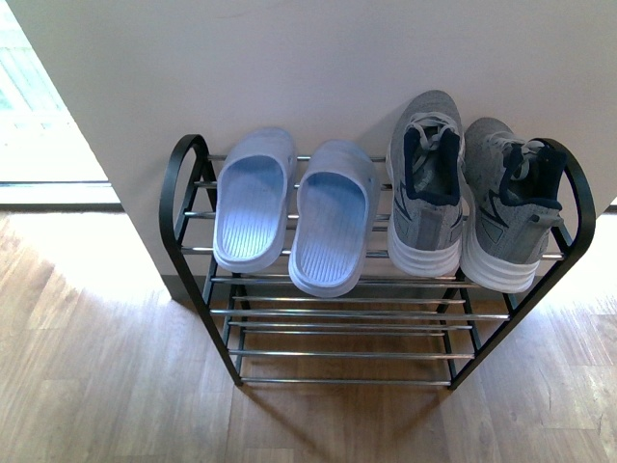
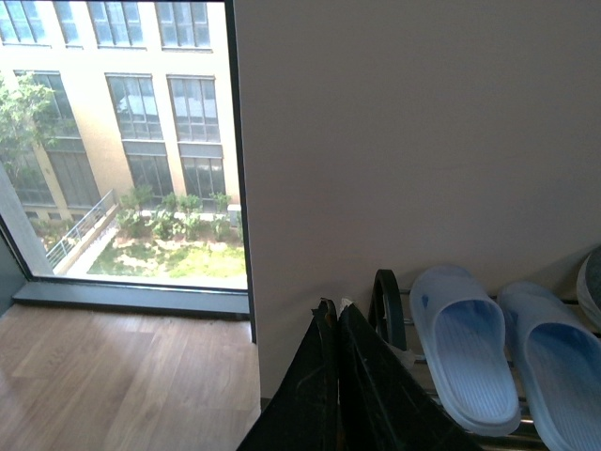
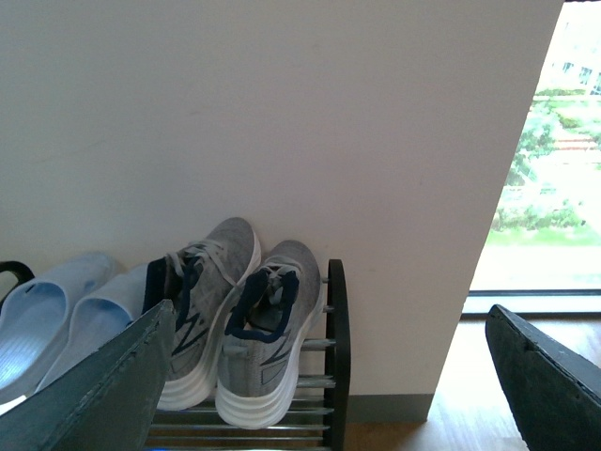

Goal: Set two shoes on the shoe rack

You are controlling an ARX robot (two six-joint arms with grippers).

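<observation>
Both grey sneakers, the left one (image 1: 426, 188) and the right one (image 1: 508, 204), sit side by side on the top tier of the shoe rack (image 1: 366, 313), toes toward the wall (image 1: 318, 58) at 12 o'clock and white heels at 6 o'clock, filling the rack's 3 o'clock end. Toward 9 o'clock on the same tier lie the two pale blue slides (image 1: 294, 210), and the rack stands on a wood floor (image 1: 87, 367). The left gripper (image 2: 336, 376) has its dark fingers pressed together with nothing between them, while the right gripper (image 3: 329, 376) is spread wide and empty, well apart from the shoes.
</observation>
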